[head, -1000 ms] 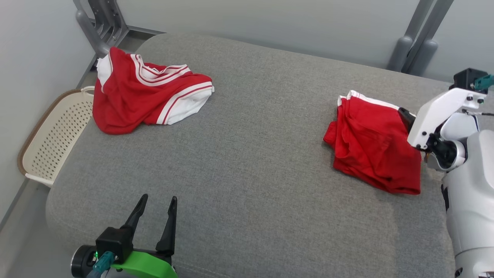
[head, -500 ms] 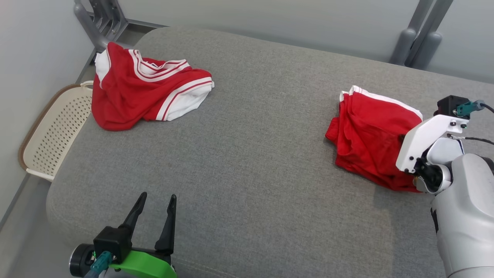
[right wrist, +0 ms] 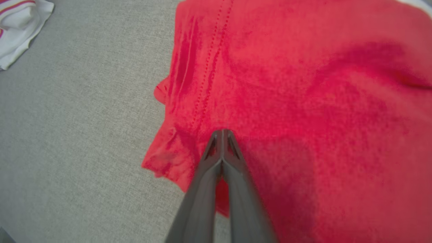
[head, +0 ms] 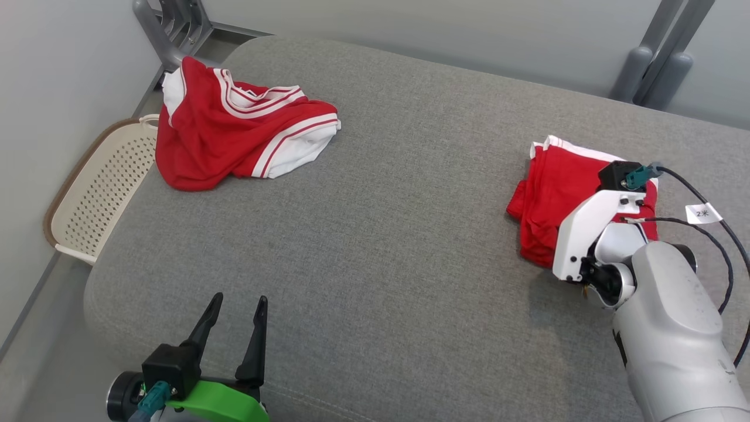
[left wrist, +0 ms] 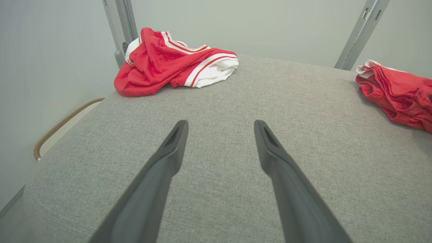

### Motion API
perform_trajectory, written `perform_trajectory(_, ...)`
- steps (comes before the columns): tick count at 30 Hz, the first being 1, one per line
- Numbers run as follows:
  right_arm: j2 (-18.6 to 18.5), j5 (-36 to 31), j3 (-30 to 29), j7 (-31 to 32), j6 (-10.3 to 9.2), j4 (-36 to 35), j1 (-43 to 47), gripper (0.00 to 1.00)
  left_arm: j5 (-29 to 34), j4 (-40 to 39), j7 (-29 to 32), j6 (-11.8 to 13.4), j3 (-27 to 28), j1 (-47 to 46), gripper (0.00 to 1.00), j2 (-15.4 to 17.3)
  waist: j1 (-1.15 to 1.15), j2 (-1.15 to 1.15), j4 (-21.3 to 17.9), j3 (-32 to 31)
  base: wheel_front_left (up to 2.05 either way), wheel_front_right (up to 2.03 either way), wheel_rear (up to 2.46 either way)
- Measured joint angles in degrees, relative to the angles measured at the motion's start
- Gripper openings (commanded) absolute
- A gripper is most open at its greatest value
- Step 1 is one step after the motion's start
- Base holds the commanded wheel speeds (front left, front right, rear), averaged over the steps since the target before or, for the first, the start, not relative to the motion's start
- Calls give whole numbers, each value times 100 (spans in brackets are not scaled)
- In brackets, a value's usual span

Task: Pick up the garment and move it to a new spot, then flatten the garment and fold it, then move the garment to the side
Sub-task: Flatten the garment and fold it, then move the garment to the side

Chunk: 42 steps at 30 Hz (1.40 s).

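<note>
A: Where's the garment (head: 551,187)?
B: Three o'clock on the cushion (head: 381,234), beneath the right gripper (right wrist: 222,133).
A: And the gripper?
B: Clenched, tips together over the cloth; the garment's edge lies at its nine o'clock.

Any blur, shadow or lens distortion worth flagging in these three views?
Head view: sharp and evenly lit, with a soft shadow on the grey cushion under the right arm. Left wrist view: sharp, with wide-angle stretch on the left gripper. Right wrist view: softest, the red garment is blurred, with darker shadow beside the right gripper.
</note>
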Motion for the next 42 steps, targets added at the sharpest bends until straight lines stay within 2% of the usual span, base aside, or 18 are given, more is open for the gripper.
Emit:
perform_trajectory(10, 107, 166, 499, -151, 0, 460, -177, 0, -23, 42, -3, 0, -40, -11, 100, -22, 0, 0, 70, 27, 0, 0, 0)
perform_trajectory(19, 124, 969, 1310, -345, 0, 613, -482, 0, -44, 81, -9, 33, -33, -10, 100, -29, 0, 0, 102, -86, 0, 0, 0)
perform_trajectory(20, 124, 1027, 1333, -369, 0, 592, -539, 29, -46, 77, -9, 38, -26, -3, 100, -22, 0, 0, 91, -101, 0, 0, 0)
perform_trajectory(21, 123, 1080, 1345, -412, 0, 572, -595, 85, -49, 75, -9, 46, -18, 1, 100, -14, 0, 0, 78, -117, 0, 0, 0)
perform_trajectory(22, 123, 1117, 1337, -453, 0, 546, -653, 100, -52, 65, -9, 51, -12, 4, 100, -9, 0, 0, 61, -134, 0, 0, 0)
perform_trajectory(25, 123, 1139, 1161, -490, 0, 527, -832, 100, -56, 45, -10, 62, 4, 27, 100, 11, 0, 0, 4, -190, 0, 0, 0)
perform_trajectory(28, 105, 872, 798, -524, 0, 522, -942, 100, -60, 9, -10, 76, 4, 46, 100, 26, 0, 0, -65, -241, 0, 0, 0)
perform_trajectory(38, -121, -107, -994, -370, 0, 377, -683, 100, -81, -71, -10, 101, -13, 108, 100, 63, 0, 0, -284, -246, 0, 0, 0)
perform_trajectory(42, -67, -471, -1561, -223, 0, 213, -488, 100, -97, -88, -11, 109, -15, 107, 100, 64, 0, 0, -351, -168, 0, 0, 0)
